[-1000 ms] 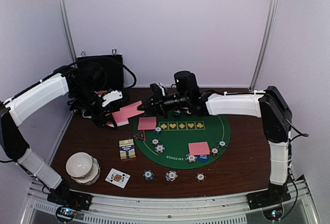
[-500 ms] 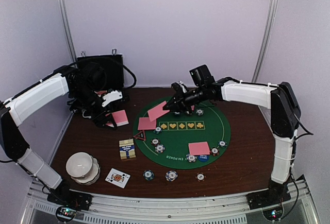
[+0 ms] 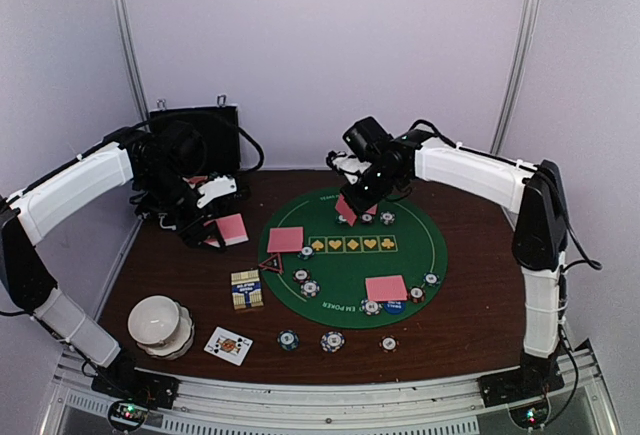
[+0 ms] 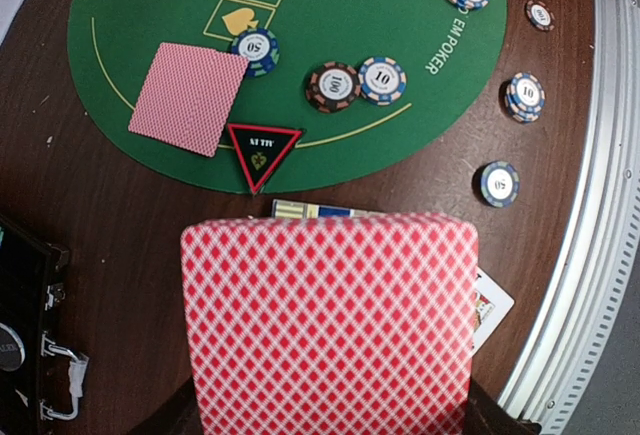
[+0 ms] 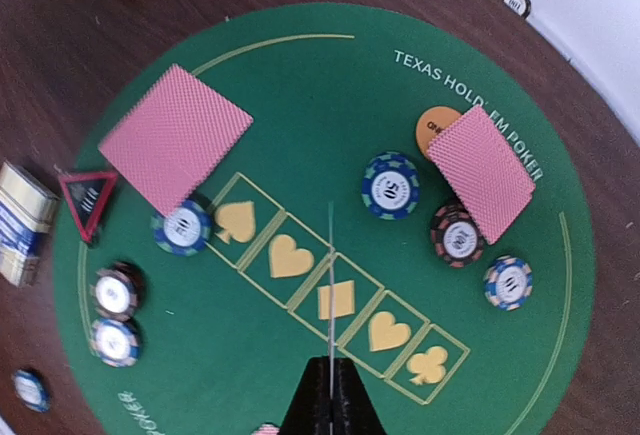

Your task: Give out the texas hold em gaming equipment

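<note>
At the lower left, the white bowl stack (image 3: 160, 323) shows no contents. The left gripper (image 3: 218, 227) holds the pink deck (image 4: 330, 325). The right gripper (image 5: 330, 375), closed on one card (image 5: 330, 255), has swung from there to the far seat of the green mat (image 3: 345, 275), so I judge it will be laid there next. At the upper left, the arm hides the inside of the black case (image 3: 222, 130).

On the left wrist feed I read "50" on the teal-striped round poker chip (image 4: 258, 50), "100" on the dark striped round chip (image 4: 333, 85) and "10" on the blue-and-white striped round chip (image 4: 382, 78). A second blue-and-white chip (image 4: 524, 93), lying off the mat, also says "10". The round green felt mat (image 5: 300, 105) carries "TEXAS HOLD'EM POKER" in white along its rim. It also has a yellow row of boxed suit signs (image 5: 337, 301): spade, heart, diamond, heart, club. The red-edged black triangle marker (image 4: 262, 150) has lettering I can't make out.
</note>
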{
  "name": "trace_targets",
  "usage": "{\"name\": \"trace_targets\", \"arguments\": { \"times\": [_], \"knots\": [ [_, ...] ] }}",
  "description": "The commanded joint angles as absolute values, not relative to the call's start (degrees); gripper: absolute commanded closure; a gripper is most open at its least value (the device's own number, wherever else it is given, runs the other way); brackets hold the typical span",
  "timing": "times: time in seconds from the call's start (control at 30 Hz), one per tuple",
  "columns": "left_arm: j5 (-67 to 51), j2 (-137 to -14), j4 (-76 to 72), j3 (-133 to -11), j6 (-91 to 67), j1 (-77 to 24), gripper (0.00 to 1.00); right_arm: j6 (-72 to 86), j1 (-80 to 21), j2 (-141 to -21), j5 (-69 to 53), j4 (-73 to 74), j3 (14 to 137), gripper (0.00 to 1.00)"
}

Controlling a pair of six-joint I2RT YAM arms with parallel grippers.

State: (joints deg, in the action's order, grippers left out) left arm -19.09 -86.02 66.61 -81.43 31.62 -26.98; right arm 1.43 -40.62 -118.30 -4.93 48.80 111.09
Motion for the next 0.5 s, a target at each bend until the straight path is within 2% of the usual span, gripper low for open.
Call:
{"name": "trace_targets", "arguments": {
  "times": [0.0, 0.13, 0.47],
  "knots": [
    [-19.3, -84.4, 66.8, -81.6, 32.5, -26.4, 1.0, -17.9, -45.2, -113.6, 16.4, 34.3, 100.9, 1.0],
    [-19.7, -84.0, 66.9, -81.4, 32.7, -26.0, 1.0, -24.7, -47.4, -113.1, 18.0, 26.7, 95.3, 1.0],
    [-19.4, -83.8, 67.1, -81.5, 32.7, -25.6, 1.0, -39.9, -52.1, -120.4, 27.0, 18.9, 91.9, 1.0]
  ]
}}
